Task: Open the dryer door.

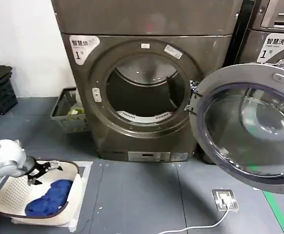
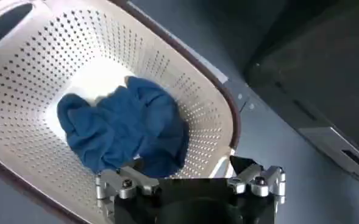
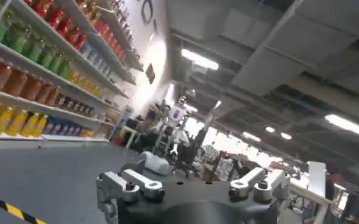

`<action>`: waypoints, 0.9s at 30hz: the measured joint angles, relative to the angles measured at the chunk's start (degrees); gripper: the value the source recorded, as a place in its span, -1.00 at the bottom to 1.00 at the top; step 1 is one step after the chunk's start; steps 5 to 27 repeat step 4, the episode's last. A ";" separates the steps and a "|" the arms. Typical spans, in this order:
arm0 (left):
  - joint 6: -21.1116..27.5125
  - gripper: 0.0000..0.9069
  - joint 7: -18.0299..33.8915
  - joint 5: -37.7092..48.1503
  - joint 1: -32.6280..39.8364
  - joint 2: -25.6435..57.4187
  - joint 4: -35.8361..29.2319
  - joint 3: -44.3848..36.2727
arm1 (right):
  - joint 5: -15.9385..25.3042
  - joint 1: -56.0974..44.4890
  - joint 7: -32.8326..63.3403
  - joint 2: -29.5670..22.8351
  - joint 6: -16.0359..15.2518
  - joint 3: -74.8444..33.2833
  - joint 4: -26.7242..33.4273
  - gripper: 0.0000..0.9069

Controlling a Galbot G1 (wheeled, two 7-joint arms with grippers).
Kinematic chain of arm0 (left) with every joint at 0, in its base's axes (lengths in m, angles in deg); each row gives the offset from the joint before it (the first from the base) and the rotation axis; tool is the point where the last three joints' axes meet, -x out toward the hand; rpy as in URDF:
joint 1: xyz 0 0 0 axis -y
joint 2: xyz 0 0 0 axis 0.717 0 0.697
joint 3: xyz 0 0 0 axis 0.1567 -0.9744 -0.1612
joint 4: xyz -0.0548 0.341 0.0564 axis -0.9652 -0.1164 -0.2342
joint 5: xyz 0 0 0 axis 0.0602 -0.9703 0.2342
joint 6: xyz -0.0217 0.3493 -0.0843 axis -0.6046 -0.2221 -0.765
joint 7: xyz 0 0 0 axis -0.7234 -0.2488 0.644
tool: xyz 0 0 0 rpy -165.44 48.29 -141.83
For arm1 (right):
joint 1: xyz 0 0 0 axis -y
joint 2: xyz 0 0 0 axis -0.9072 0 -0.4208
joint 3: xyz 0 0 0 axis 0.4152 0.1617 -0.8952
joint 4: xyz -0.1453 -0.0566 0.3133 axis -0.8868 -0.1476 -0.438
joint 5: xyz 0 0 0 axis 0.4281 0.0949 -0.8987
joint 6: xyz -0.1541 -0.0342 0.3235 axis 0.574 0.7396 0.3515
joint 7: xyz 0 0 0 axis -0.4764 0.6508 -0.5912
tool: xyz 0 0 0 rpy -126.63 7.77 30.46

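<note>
Already the round glass dryer door [image 1: 252, 129] hangs open; left hand [image 2: 190, 176], fingers apart, above perforated basket [image 2: 39, 73].

The left arm sits low at the robot's left side, its white rounded wrist housing in the lower left corner of the head view; from it the dark left hand [image 1: 47, 171] reaches forward and slightly downward, held in the air and touching nothing; in the left wrist view its two metal-tipped fingers [image 2: 123, 183] stand well apart, nothing between them, pointing down and away from the camera. The right hand [image 3: 191, 185] appears in the right wrist view tilted upward, its dark body at the near edge; its two fingers [image 3: 130, 185] are likewise spread wide with nothing gripped between them.
</note>
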 joint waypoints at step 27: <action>0.00 1.00 -0.47 -0.36 0.04 0.40 0.04 -0.12 | 0.02 -0.06 -0.07 -0.14 0.00 -0.02 0.26 1.00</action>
